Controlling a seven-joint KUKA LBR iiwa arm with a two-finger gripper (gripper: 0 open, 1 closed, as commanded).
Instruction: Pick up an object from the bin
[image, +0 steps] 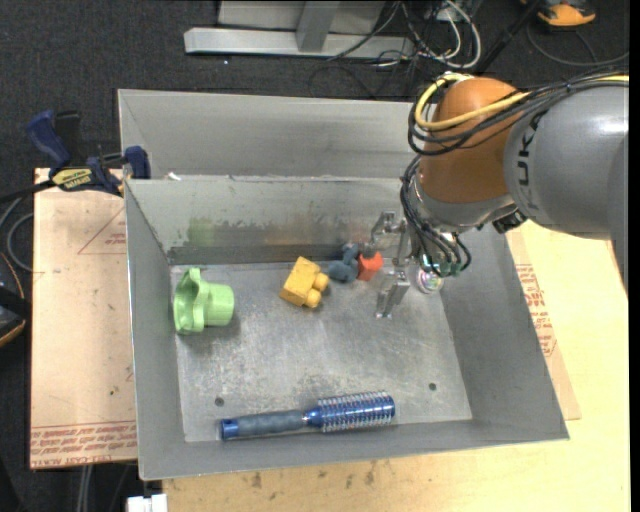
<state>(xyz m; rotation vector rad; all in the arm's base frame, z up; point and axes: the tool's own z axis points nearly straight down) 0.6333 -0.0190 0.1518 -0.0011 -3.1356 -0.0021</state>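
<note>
— Where the arm (580, 160) comes in at right centre, is the gripper (390, 263) clenched?
— No, 2 fingers (386, 300) spread, grasping nothing. Small red block (370, 264) just left of them, beside a blue-grey piece (346, 267), upper middle of the bin (300, 360).

A robotics lab: a robot arm (580, 170) over a grey metal bin (300, 130), dark carpet (60, 60) around, loose cables (440, 30) and a metal stand base (290, 40) behind.
</note>
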